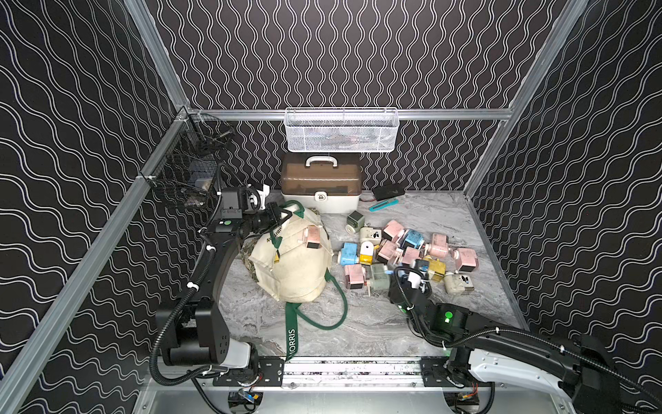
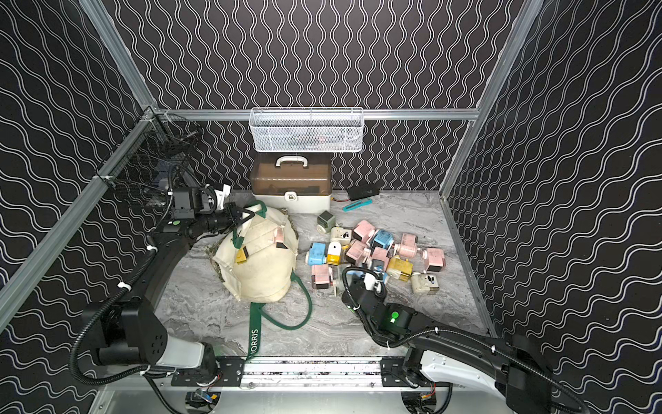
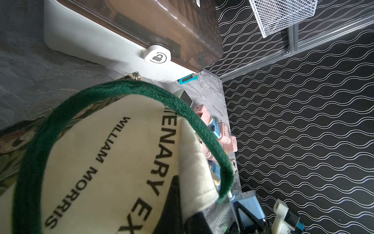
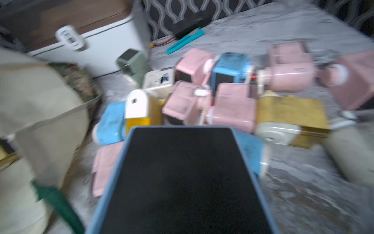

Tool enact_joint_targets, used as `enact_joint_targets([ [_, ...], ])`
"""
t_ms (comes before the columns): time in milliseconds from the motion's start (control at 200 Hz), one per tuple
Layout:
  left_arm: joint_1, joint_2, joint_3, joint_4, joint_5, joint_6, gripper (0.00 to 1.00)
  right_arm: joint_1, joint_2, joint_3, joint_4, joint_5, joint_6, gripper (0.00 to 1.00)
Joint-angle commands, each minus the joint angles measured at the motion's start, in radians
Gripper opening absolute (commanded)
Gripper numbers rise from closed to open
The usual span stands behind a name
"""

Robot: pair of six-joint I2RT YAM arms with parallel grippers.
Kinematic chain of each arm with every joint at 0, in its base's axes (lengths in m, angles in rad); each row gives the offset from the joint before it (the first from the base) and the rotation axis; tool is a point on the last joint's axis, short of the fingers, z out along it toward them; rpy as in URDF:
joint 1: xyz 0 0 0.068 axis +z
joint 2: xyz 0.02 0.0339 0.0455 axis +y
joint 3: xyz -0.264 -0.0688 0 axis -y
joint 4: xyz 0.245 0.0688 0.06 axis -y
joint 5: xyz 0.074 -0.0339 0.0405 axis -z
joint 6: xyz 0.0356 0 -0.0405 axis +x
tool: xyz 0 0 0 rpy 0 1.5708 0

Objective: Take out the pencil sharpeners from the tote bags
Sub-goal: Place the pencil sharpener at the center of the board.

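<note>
Now our left gripper (image 1: 281, 218) clamps the tote bag (image 1: 301, 269) rim; slipping canvas would shut it. Our right gripper (image 1: 420, 269) grips a blue sharpener (image 4: 182, 178) that could scatter the sharpener pile (image 1: 396, 247) right of centre.

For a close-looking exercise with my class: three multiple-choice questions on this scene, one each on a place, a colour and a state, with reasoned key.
1. The flat teal stick-shaped tool lies: A on the grey marbled tabletop beside the white-and-brown plastic case; B atop that case; C under it.
2. The boxy plastic pencil sharpener in the right gripper is: A pink; B yellow; C light blue.
3. The left gripper is: A wide open; B shut on the cream canvas tote bag; C holding a sharpener.
Key: A, it lies off the case's corner; C, blue frames its dark panel; B, its fingers pinch cream cloth.
</note>
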Motion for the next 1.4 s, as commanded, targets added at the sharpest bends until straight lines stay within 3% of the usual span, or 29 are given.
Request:
enact_joint_targets([
  [0, 0.002, 0.003, -0.002, 0.043, 0.022, -0.012, 0.00, -0.030, -0.038, -0.037, -0.169, 0.215, 0.254, 0.49],
  [290, 0.002, 0.004, -0.003, 0.043, 0.025, -0.015, 0.00, -0.147, -0.040, -0.041, -0.353, 0.267, 0.513, 0.50],
  [410, 0.001, 0.001, -0.005, 0.041, 0.024, -0.013, 0.00, -0.179, 0.036, -0.022, -0.387, 0.254, 0.610, 0.48],
  [675, 0.001, 0.001, -0.005, 0.038, 0.022, -0.011, 0.00, -0.254, 0.247, -0.014, -0.277, 0.172, 0.668, 0.49],
  [986, 0.003, 0.004, -0.003, 0.035, 0.020, -0.008, 0.00, -0.379, 0.364, -0.101, 0.163, -0.059, 0.368, 0.51],
  [1196, 0.001, 0.007, 0.000, 0.031, 0.019, -0.007, 0.00, -0.381, 0.491, -0.056, 0.296, -0.181, 0.226, 0.56],
  [1311, 0.002, 0.006, 0.000, 0.028, 0.017, -0.004, 0.00, -0.381, 0.520, -0.054, 0.344, -0.216, 0.182, 0.64],
  [1396, 0.002, 0.004, 0.000, 0.028, 0.016, -0.003, 0.00, -0.381, 0.502, -0.049, 0.329, -0.219, 0.154, 0.80],
])
